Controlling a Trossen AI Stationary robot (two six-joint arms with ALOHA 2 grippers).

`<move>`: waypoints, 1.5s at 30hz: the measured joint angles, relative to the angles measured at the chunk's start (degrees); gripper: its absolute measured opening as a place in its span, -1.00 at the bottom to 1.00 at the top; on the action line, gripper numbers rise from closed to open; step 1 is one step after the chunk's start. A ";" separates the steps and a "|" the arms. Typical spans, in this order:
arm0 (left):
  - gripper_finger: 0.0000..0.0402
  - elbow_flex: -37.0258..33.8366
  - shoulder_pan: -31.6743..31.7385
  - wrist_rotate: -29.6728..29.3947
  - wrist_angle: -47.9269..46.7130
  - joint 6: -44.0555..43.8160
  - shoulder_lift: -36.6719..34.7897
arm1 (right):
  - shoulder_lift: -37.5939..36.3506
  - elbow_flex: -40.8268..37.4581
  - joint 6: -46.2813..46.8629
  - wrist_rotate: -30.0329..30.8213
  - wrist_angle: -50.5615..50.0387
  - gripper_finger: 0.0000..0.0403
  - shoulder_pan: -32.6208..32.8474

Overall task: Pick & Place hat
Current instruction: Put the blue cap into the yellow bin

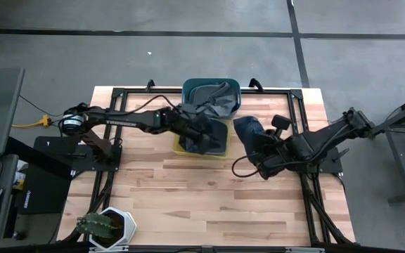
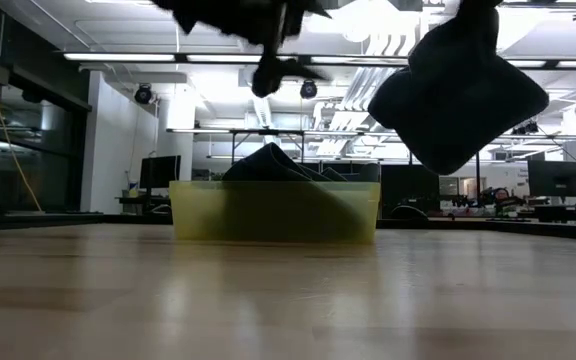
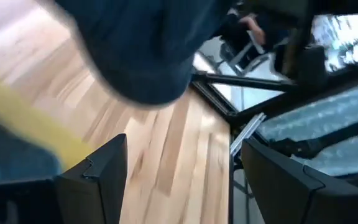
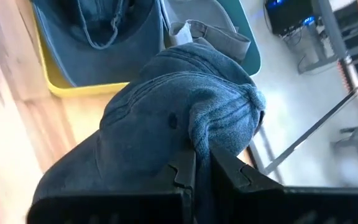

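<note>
My right gripper is pinched tight on a blue hat. The hat hangs in the air above the table, just beside the yellow bin and toward the table's right edge. My left gripper is spread wide with nothing in it, over the yellow bin. Another hat lies in that bin. A green bin sits at the far edge.

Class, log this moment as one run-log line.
right gripper: shut on blue hat, lifted beside yellow bin | left gripper: open above yellow bin | teal bin: holds grey hat
</note>
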 joint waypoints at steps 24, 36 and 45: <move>0.28 -6.02 20.34 12.69 10.31 -17.28 -6.19 | 11.44 6.64 -55.56 25.64 12.75 -0.94 -8.58; 0.28 -6.04 21.47 16.27 13.87 -35.28 -6.10 | 15.10 6.64 -67.00 31.66 16.01 -0.94 -10.19; 0.28 -6.04 21.47 14.77 13.89 -45.69 -6.10 | 14.99 6.64 -80.37 33.15 26.65 -0.94 -10.21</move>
